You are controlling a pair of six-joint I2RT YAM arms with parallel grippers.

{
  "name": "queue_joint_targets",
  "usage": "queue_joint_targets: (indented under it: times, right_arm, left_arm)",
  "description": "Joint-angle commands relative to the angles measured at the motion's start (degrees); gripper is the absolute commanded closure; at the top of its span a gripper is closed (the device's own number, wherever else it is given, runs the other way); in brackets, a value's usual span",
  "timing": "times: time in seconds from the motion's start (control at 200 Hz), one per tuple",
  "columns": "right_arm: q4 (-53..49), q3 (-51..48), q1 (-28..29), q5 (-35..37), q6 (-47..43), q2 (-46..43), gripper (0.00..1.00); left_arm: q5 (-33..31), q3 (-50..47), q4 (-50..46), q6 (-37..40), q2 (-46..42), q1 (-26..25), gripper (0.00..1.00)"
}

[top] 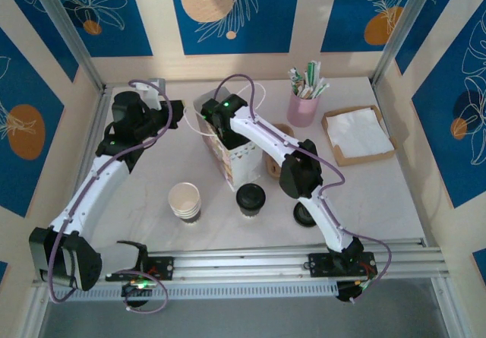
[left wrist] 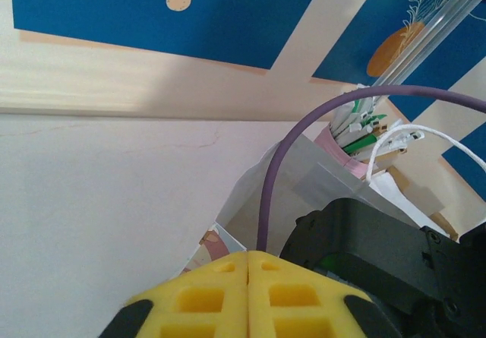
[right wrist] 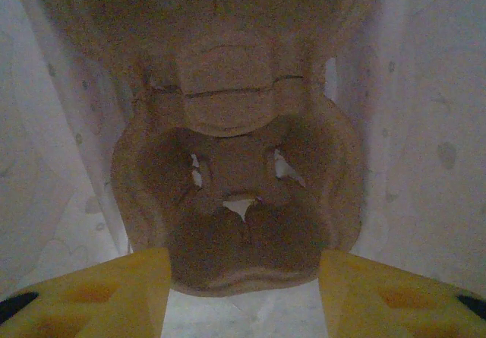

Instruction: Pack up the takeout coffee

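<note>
Top external view, nearest row on the counter [top: 395, 194]: a stack of lidless cream cups [top: 184, 201] at left and a loose black lid [top: 305, 215] at right. Between them stands the takeout coffee [top: 250, 199], upright, black lid on, apart from both hands.

Just behind the coffee is a white paper bag [top: 239, 163], upright, mouth open. The right arm bends down into that mouth.

Right wrist view: the right hand [right wrist: 243, 266] is inside the bag, its yellow fingers [right wrist: 99, 292] spread apart and gripping nothing. A brown moulded cup carrier [right wrist: 235, 186] lies on the bag floor beyond them.

The left hand [top: 176, 115] hovers near the bag's left rim; contact cannot be told. Left wrist view: its yellow pads [left wrist: 205, 300] are pressed together, and no held object is visible.

Farthest back are a pink holder of straws [top: 302, 106] and a napkin tray [top: 357, 134].
</note>
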Motion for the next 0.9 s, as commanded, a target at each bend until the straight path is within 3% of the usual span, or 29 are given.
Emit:
queue_joint_targets:
  times: [0.0,0.125,0.595,0.895]
  right_arm:
    - [-0.9,-0.5,-0.2,-0.9,1.2,-2.5,0.45]
    - [-0.8,-0.7,-0.2,-1.1,1.1,-3.0,0.45]
    - [-0.6,-1.0,-0.2,-0.8,1.2,-4.9,0.37]
    - [-0.6,-1.0,-0.1,-0.7,1.3,-6.9,0.33]
  left_arm:
    - [-0.2,-0.1,-0.5,-0.2,-1.2,0.6,0.85]
    - [-0.7,0.2,-1.5,-0.1,-1.8,0.6,0.73]
    - [-1.4,0.9,-3.3,-0.2,-2.7,0.6,0.45]
    - [-1.7,1.4,-4.3,-0.2,-3.5,0.6,0.37]
